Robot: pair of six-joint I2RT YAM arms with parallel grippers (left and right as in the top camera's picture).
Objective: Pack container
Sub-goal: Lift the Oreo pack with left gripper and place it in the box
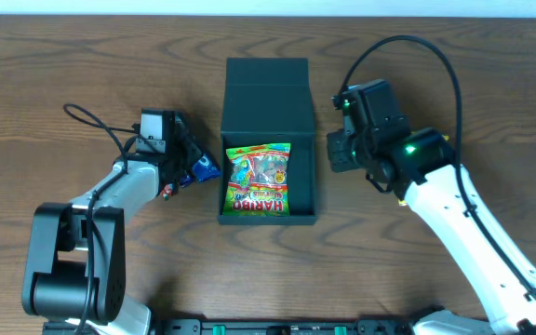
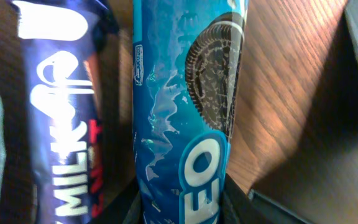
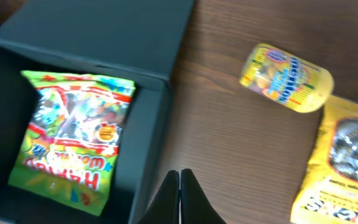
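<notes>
The container [image 1: 266, 88] is a dark box in mid-table, its flap lid open at the back. A green Haribo packet [image 1: 259, 179] lies inside it, and both also show in the right wrist view, the container [image 3: 104, 31] and the packet [image 3: 73, 134]. My left gripper [image 1: 186, 166] is just left of the box, with its fingers [image 2: 182, 208] closed on both sides of a blue Oreo packet [image 2: 179, 93] low over the table. My right gripper [image 3: 179, 174] is shut and empty, just outside the box's right wall [image 3: 148, 143].
A dark blue Dairy Milk bar [image 2: 61, 124] lies beside the Oreo packet on the left. A small yellow bottle-shaped snack [image 3: 286, 78] and a yellow bag [image 3: 344, 168] lie on the wood right of the box; in the overhead view the right arm [image 1: 435, 177] hides them.
</notes>
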